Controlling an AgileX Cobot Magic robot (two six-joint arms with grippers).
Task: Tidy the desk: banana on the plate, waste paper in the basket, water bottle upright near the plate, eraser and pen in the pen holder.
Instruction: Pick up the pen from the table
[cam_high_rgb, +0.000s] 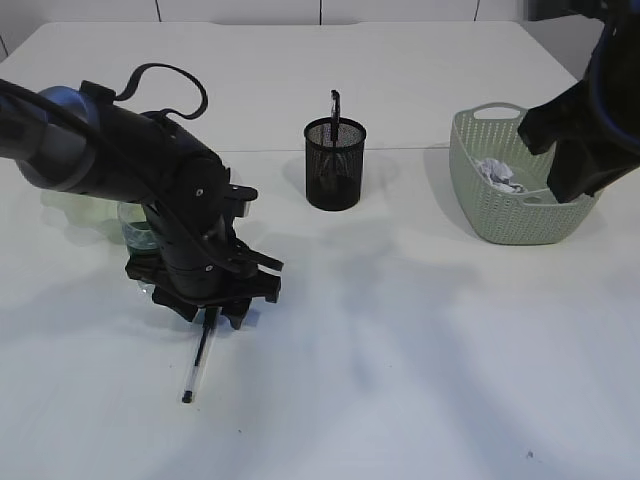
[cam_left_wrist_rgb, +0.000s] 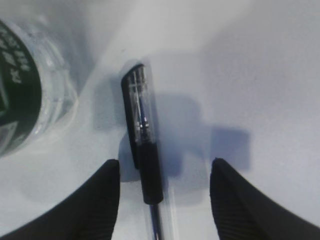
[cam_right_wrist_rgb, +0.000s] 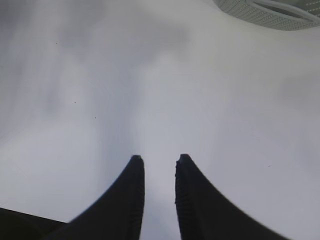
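A black-capped clear pen (cam_high_rgb: 200, 355) lies on the white table, and its capped end (cam_left_wrist_rgb: 142, 135) sits between the fingers of my left gripper (cam_left_wrist_rgb: 165, 167). That gripper (cam_high_rgb: 215, 310) is open and low over the pen, with neither finger touching it. The water bottle (cam_high_rgb: 135, 232) stands just behind the left arm, its green label (cam_left_wrist_rgb: 20, 100) close beside the pen. A pale green plate (cam_high_rgb: 62, 208) peeks out behind the arm. My right gripper (cam_right_wrist_rgb: 158, 160) hangs open and empty over bare table. The banana and the eraser are out of view.
The black mesh pen holder (cam_high_rgb: 335, 165) stands mid-table with another pen in it. The green basket (cam_high_rgb: 470, 190) at the right holds crumpled waste paper (cam_high_rgb: 497, 175). The right arm (cam_high_rgb: 585, 140) hovers at the basket's far right side.
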